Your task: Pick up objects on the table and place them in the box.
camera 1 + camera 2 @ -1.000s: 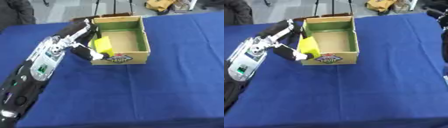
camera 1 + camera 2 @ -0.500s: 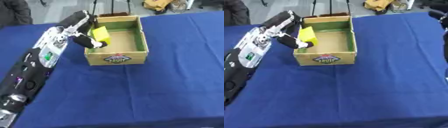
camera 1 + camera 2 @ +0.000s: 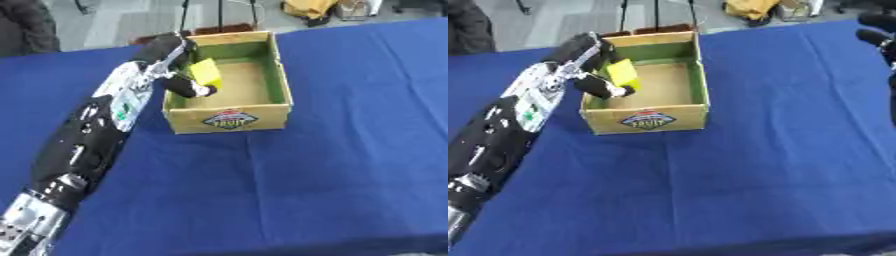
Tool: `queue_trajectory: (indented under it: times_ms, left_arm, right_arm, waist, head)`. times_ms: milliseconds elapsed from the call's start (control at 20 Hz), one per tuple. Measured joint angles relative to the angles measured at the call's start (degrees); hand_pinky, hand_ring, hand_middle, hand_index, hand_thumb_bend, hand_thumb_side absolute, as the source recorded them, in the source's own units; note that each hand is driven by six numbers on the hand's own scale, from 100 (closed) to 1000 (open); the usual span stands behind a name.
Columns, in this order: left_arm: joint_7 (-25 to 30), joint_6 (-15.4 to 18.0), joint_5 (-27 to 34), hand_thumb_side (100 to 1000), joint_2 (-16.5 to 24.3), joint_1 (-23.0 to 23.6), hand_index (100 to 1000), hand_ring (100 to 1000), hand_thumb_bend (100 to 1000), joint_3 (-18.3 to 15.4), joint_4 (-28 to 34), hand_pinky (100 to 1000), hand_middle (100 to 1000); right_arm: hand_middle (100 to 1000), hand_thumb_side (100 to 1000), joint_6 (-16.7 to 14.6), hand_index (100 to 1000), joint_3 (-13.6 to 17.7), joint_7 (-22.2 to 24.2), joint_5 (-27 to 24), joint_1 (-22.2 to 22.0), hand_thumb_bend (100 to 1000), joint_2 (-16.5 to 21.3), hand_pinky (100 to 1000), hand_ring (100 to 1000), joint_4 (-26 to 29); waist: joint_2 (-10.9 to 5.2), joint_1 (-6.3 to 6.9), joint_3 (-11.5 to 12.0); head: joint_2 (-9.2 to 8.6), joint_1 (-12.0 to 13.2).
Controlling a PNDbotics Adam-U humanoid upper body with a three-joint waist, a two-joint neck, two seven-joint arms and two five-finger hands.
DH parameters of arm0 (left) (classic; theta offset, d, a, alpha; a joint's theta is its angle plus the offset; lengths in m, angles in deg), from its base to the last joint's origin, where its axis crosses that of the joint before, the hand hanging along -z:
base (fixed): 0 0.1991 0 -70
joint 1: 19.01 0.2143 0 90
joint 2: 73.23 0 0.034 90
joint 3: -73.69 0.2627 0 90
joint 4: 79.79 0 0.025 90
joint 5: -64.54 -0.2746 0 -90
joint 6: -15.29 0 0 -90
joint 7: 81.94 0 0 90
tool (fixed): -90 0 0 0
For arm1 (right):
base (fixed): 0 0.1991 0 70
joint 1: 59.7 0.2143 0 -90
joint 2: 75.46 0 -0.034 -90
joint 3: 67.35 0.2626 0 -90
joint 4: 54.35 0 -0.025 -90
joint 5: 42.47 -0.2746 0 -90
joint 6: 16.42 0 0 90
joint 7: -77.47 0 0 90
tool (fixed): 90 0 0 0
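The left hand (image 3: 171,65) reaches over the left wall of the box (image 3: 229,118). Its fingers curl around a yellow block (image 3: 206,72), which hangs inside the box near that wall, above the floor. A second ago the block was outside, by the box's front left corner. The rest of the box floor is open. The blue table (image 3: 350,165) is wide and bare around the box. The right hand (image 3: 880,29) shows at the right edge; I cannot tell how its fingers sit.

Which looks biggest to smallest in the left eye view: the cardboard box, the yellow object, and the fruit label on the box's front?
1. Cardboard box
2. Fruit label
3. Yellow object, partly hidden by the left hand holding it, so it ranks close to the label.
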Motion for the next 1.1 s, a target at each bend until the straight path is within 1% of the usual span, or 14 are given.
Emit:
queue_trajectory:
  times_ms: [50, 100, 150, 250, 400, 450, 500, 600, 700, 750, 900, 1100]
  left_arm:
    - [-0.47, 0.19, -0.51, 384, -0.35, -0.03, 480, 302, 480, -0.16, -0.7, 356, 349]
    - [-0.83, 0.43, -0.94, 392, -0.67, -0.03, 510, 330, 500, -0.31, -1.31, 381, 385]
    - [-1.11, 0.65, -1.29, 409, -0.95, -0.03, 538, 364, 543, -0.36, -1.8, 414, 418]
    - [-1.27, 1.11, -1.89, 426, -1.42, -0.03, 581, 402, 597, -0.36, -2.55, 446, 460]
    - [-0.28, 2.09, -2.73, 455, -1.87, 0.02, 616, 434, 647, -0.33, -3.2, 476, 489]
    - [0.35, 2.42, -2.89, 475, -1.92, 0.1, 634, 449, 678, -0.32, -3.4, 490, 503]
    - [1.07, 2.7, -2.95, 501, -1.93, 0.27, 651, 462, 729, -0.32, -3.54, 503, 518]
    - [2.57, 3.24, -2.98, 539, -2.11, 0.43, 698, 505, 799, -0.31, -3.82, 551, 567]
    - [3.81, 3.68, -2.98, 587, -2.34, 0.54, 742, 545, 967, -0.31, -3.81, 597, 609]
    - [4.23, 3.83, -2.96, 595, -2.35, 0.6, 763, 564, 1000, -0.31, -3.79, 617, 629]
    - [4.91, 4.03, -2.67, 628, -2.35, 0.84, 803, 598, 1000, -0.31, -3.31, 655, 667]
    - [4.87, 3.99, -1.39, 681, -2.31, 1.21, 813, 604, 1000, -0.34, -1.25, 670, 675]
  right_arm:
    - [803, 1000, 0.02, 923, -0.09, 0.03, -0.01, 0.06, 100, -0.01, 807, 791, 0.0]
    - [803, 1000, 0.03, 923, -0.1, 0.05, -0.02, 0.06, 100, -0.07, 807, 791, 0.0]
    - [803, 1000, 0.06, 923, -0.11, 0.09, -0.05, 0.07, 100, -0.09, 807, 791, 0.0]
    - [803, 1000, 0.1, 923, -0.11, 0.16, -0.09, 0.08, 100, -0.18, 807, 791, 0.0]
    - [803, 1000, 0.12, 923, -0.11, 0.21, -0.12, 0.08, 100, -0.4, 807, 791, 0.0]
    - [803, 1000, 0.13, 923, -0.11, 0.22, -0.12, 0.08, 100, -0.4, 807, 791, 0.0]
    - [803, 1000, 0.14, 923, -0.11, 0.23, -0.13, 0.08, 100, -0.4, 807, 791, 0.0]
    - [803, 1000, 0.16, 923, -0.11, 0.25, -0.14, 0.08, 100, -0.4, 807, 791, 0.0]
    - [803, 1000, 0.17, 923, -0.11, 0.27, -0.14, 0.08, 100, -0.4, 807, 791, 0.0]
    - [803, 1000, 0.17, 923, -0.11, 0.27, -0.14, 0.08, 100, -0.4, 807, 791, 0.0]
    - [803, 1000, 0.17, 923, -0.11, 0.27, -0.14, 0.08, 100, -0.41, 808, 791, 0.0]
    - [803, 1000, 0.16, 923, -0.09, 0.26, -0.14, 0.08, 100, -0.41, 808, 791, 0.0]
  waist:
    - [0.1, 0.0, -0.06]
    - [0.12, 0.0, -0.06]
    - [0.12, 0.0, -0.07]
    - [0.12, 0.0, -0.09]
    - [0.13, 0.0, -0.09]
    - [0.13, 0.0, -0.09]
    - [0.13, 0.0, -0.08]
    - [0.13, 0.0, -0.03]
    - [0.13, 0.0, -0.02]
    - [0.13, 0.0, -0.01]
    - [0.13, -0.01, 0.07]
    - [0.13, -0.12, 0.42]
  head:
    - [-0.01, 0.06]
    - [-0.02, 0.09]
    - [-0.04, 0.1]
    - [-0.22, 0.14]
    - [-0.43, 0.23]
    - [-0.44, 0.26]
    - [-0.45, 0.27]
    - [-0.47, 0.27]
    - [-0.48, 0.27]
    - [-0.48, 0.27]
    - [-0.51, 0.27]
    - [-0.78, 0.2]
